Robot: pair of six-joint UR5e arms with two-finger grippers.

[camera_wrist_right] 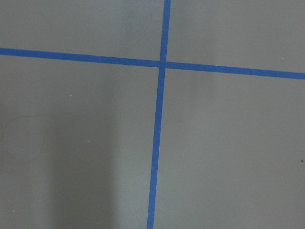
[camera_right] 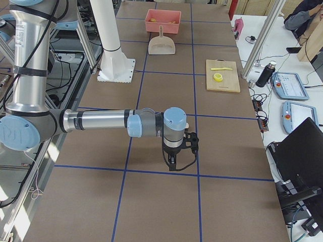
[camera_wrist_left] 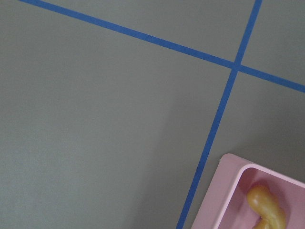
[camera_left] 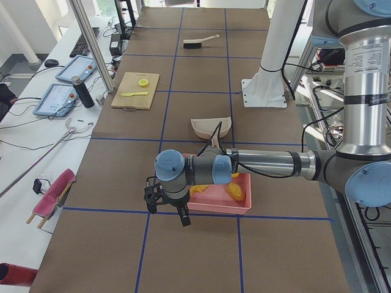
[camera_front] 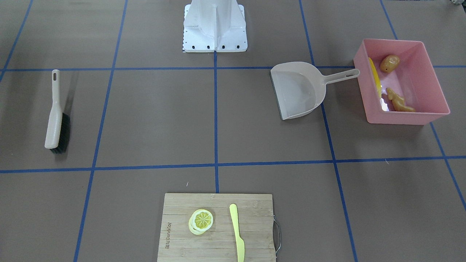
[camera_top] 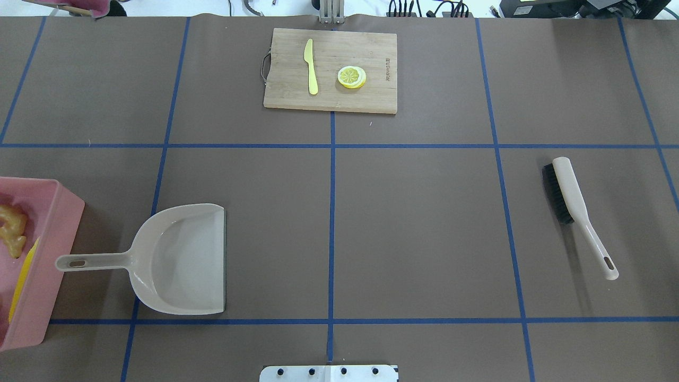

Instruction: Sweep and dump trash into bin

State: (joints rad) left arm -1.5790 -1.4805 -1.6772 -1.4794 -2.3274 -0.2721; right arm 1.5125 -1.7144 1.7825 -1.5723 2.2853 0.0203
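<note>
You had a bamboo cutting board [camera_top: 329, 98] at the middle of the table's far edge, with its wire handle [camera_top: 263, 66] toward the robot's-left edge. On it lay a lemon slice [camera_top: 351, 77] and a pale yellow plastic knife [camera_top: 311, 68], apart, the knife nearer the handle. A beige brush [camera_top: 572, 193] with black bristles lay flat near the robot's-right edge, its handle end angled toward the near edge. A beige dustpan [camera_top: 180, 260] sat toward the robot's-left edge, mouth facing the centre. Blue tape [camera_top: 332, 239] gridded the brown surface.
</note>
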